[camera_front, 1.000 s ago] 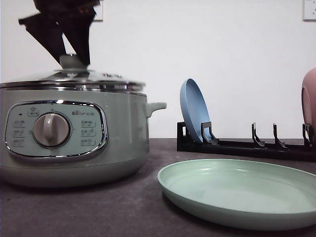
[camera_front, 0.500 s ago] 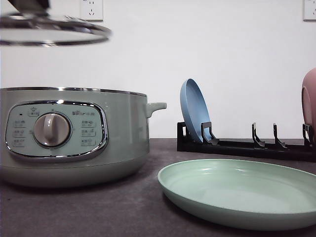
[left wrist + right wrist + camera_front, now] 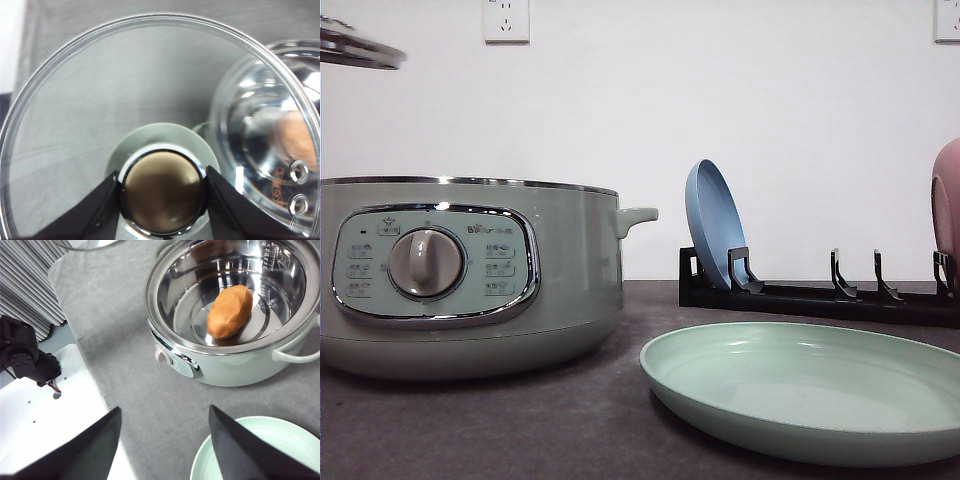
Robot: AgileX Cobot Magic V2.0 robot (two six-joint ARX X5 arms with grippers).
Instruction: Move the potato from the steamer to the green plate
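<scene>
Potato (image 3: 230, 311) lies inside open steamer (image 3: 470, 275), left of green plate (image 3: 810, 395). Left gripper (image 3: 162, 192) pinches lid (image 3: 100, 100) knob, lifted; right gripper (image 3: 165, 440) spread, empty.

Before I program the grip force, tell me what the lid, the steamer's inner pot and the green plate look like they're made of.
Lid: clear glass, likely; the grey cloth shows through it; chrome-ringed knob held by the left tool.
Steamer inner pot: polished metal, probably stainless steel; mirror-like reflections around the potato.
Green plate: smooth, semi-matte, with soft highlights; ceramic or plastic, can't tell.
</scene>
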